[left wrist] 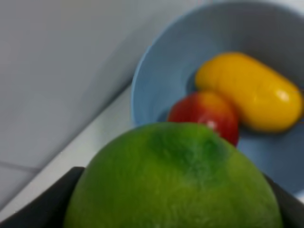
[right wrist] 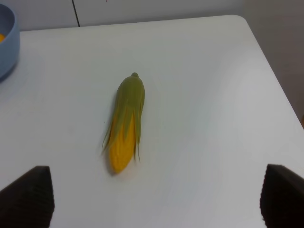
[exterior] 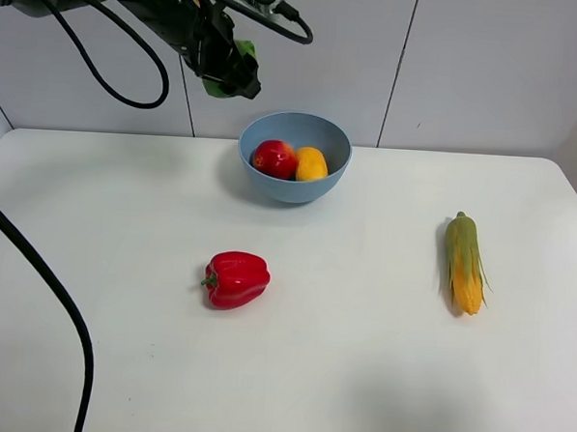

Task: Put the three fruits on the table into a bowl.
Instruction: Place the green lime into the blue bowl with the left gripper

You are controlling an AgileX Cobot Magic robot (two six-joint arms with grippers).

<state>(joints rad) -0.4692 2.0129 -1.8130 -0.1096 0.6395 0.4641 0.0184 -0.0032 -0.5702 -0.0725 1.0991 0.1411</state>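
The light-blue bowl [exterior: 292, 182] stands at the back middle of the white table [exterior: 121, 265]. In it lie the red apple [exterior: 274, 158] and the yellow-orange mango [exterior: 312, 164]. My left gripper [exterior: 228, 75] is shut on the green lime [exterior: 241, 51] and holds it in the air, up and to the left of the bowl. In the left wrist view the lime [left wrist: 175, 180] fills the foreground, with the bowl [left wrist: 156, 80], apple [left wrist: 204, 114] and mango [left wrist: 251, 90] beyond it. My right gripper [right wrist: 154, 199] is open and empty above the table, its fingertips [right wrist: 28, 194] wide apart.
A red bell pepper [exterior: 236, 279] lies at the table's middle front-left. A corn cob [exterior: 464, 262] in green husk lies at the right; it also shows in the right wrist view [right wrist: 126, 123]. A black cable [exterior: 43, 281] hangs over the left side.
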